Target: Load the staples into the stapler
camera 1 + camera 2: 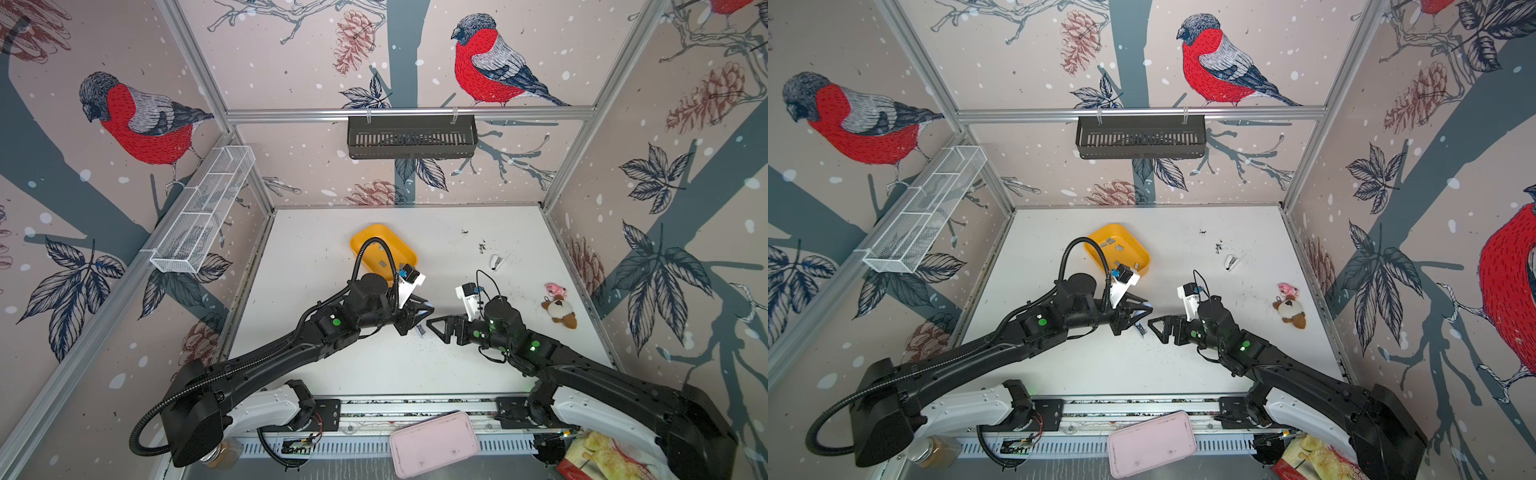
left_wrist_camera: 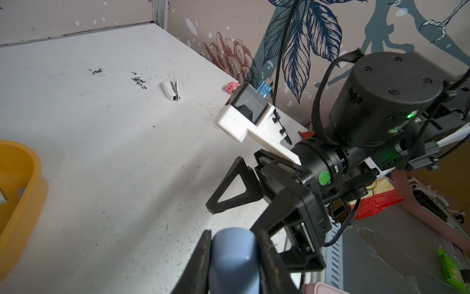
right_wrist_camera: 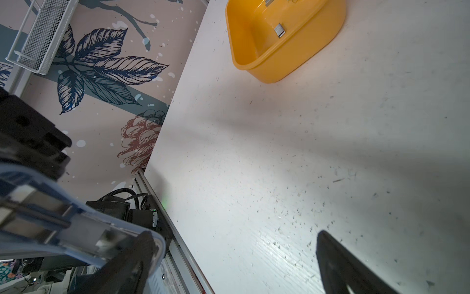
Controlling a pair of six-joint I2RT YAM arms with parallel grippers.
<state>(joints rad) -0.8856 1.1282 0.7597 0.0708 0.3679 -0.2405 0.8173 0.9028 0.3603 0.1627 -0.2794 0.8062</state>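
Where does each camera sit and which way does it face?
Top views: overhead, looking down at the table and back wall; left arm and right arm show.
Left wrist: looks over the blue stapler in the left gripper towards the right gripper and white stapler.
Right wrist: looks past its open fingers at the yellow tray.
Both wrist views share the blue stapler.

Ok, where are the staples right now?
In a top view the staples lie inside the yellow tray, left of centre toward the back of the table, just beyond the left arm's wrist camera.
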